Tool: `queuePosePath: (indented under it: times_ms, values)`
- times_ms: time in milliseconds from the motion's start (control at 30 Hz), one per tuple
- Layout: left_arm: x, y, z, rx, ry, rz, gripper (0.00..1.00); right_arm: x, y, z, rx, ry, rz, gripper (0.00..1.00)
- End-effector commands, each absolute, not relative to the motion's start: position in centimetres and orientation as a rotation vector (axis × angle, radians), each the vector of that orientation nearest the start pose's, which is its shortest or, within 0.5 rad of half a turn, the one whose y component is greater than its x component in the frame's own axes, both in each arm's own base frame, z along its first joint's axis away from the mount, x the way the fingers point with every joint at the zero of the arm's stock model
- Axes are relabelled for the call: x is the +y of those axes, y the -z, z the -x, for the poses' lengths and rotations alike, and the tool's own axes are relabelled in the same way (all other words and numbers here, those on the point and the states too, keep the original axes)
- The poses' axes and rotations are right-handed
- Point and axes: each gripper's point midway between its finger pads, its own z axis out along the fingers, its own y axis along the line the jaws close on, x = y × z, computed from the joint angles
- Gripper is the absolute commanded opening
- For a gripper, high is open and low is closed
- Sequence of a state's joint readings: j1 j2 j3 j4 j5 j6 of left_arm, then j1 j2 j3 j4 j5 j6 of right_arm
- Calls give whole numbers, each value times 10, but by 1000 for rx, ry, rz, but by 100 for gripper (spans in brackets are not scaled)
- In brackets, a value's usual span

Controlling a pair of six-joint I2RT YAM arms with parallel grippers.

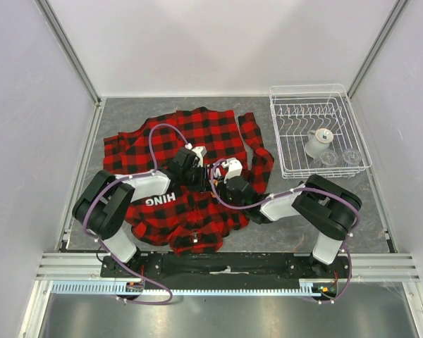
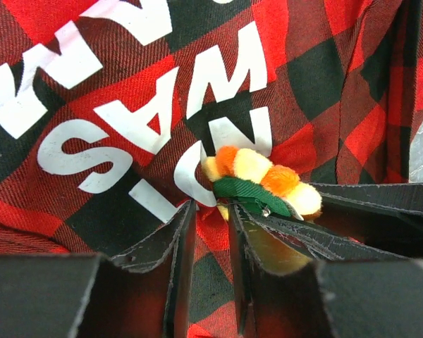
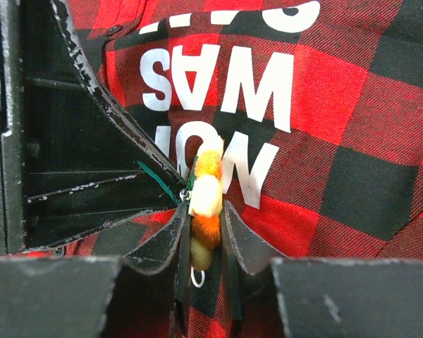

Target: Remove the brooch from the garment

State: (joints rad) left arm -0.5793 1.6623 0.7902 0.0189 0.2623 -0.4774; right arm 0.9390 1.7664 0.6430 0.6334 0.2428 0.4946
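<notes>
Right gripper (image 3: 203, 215) pinching brooch (image 3: 206, 191), left gripper (image 2: 211, 208) low beside it

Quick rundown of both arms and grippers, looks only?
The left arm and right arm have chunky black joint housings and white links, each with a purple cable looping alongside. The left gripper and right gripper have black wedge-shaped fingers, ribbed, edges scuffed whitish.

On garment (image 3: 338, 91): brooch (image 3: 206, 193), seemingly inside right claw (image 3: 203, 215).
</notes>
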Motion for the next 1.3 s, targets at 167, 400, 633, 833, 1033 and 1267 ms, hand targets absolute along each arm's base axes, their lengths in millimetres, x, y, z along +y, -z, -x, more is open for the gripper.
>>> queuePosePath:
  times_ms: [167,400,633,833,1033,1267]
  values:
    - [-313,-91,-307,2322,984,-311,33,374,-10,-226,2176,-828,498,0]
    - [-288,-104,-280,2271,981,-270,42,363,-16,-239,2169,-783,405,0]
    - [-252,-92,-244,2256,954,-146,41,349,-12,-245,2233,-490,377,0]
    - [-242,-69,-231,2259,969,-81,36,318,-18,-253,2270,-140,331,0]
    - [-226,-62,-231,2238,912,-2,36,298,-21,-254,2291,13,307,0]
    - [-206,-42,-228,2259,820,119,37,269,-23,-259,2279,266,329,0]
